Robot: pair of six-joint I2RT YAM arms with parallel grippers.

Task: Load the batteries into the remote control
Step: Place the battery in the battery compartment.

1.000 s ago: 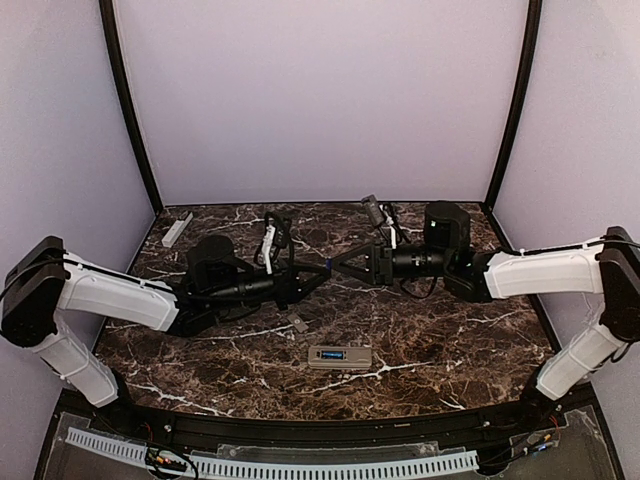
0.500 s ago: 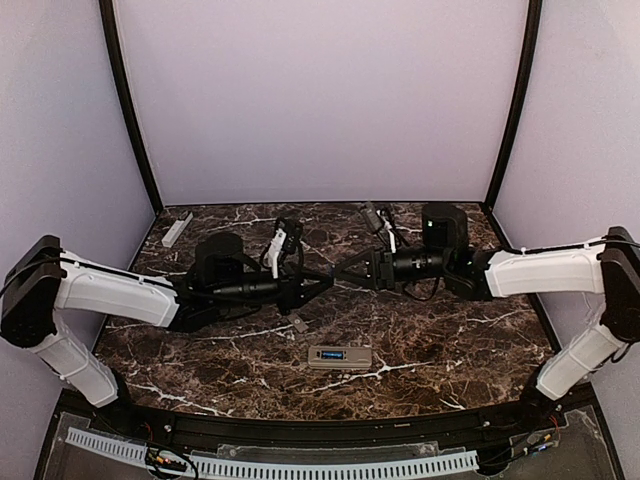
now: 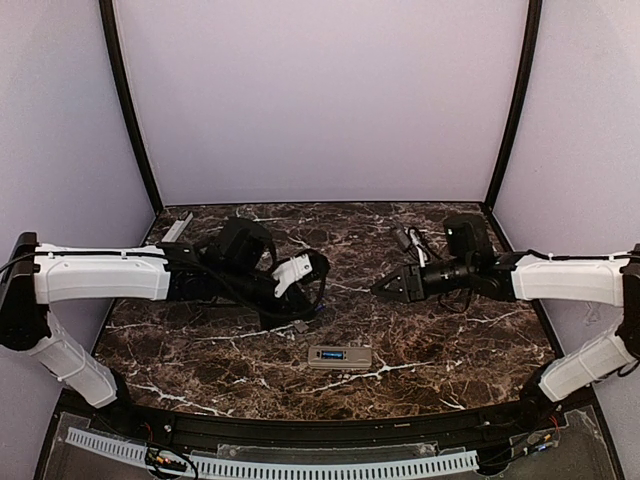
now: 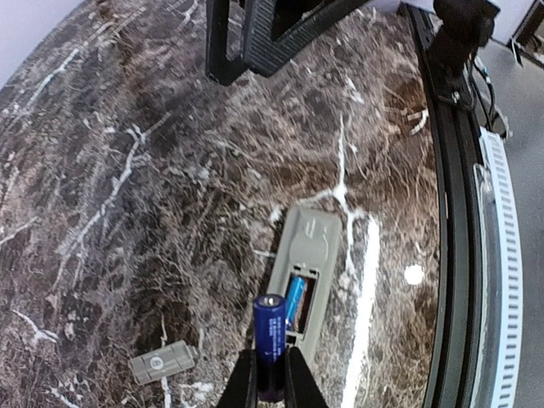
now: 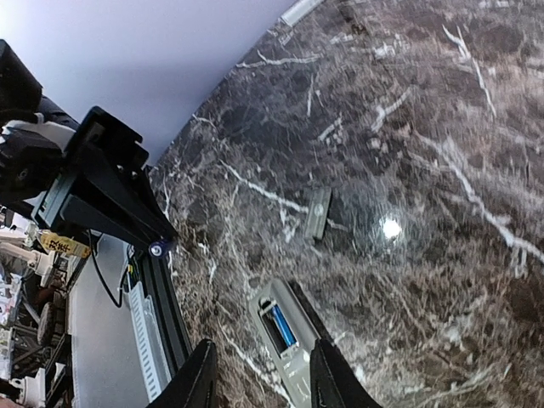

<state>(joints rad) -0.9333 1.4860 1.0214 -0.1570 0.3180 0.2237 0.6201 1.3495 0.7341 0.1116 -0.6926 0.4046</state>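
Observation:
The remote control (image 3: pixel 340 356) lies face down near the table's front with its battery bay uncovered. One blue battery (image 4: pixel 294 299) sits in the bay, and the right wrist view shows that battery (image 5: pixel 283 325) too. My left gripper (image 4: pixel 270 361) is shut on a second blue battery (image 4: pixel 269 327), which sticks out past the fingertips above the near end of the remote (image 4: pixel 313 242). In the top view the left gripper (image 3: pixel 310 298) hangs just behind the remote. My right gripper (image 3: pixel 384 291) is open and holds nothing, up and right of the remote (image 5: pixel 298 375).
A small grey battery cover (image 3: pixel 298 325) lies loose on the marble left of the remote. A narrow pale grey bar (image 3: pixel 177 228) rests at the back left corner. The table's black front rail (image 4: pixel 442 212) runs close to the remote.
The two grippers met over the table's middle with the battery between them. Now they have parted: the left carries the battery toward the remote, and the right has drawn back rightward and opened.

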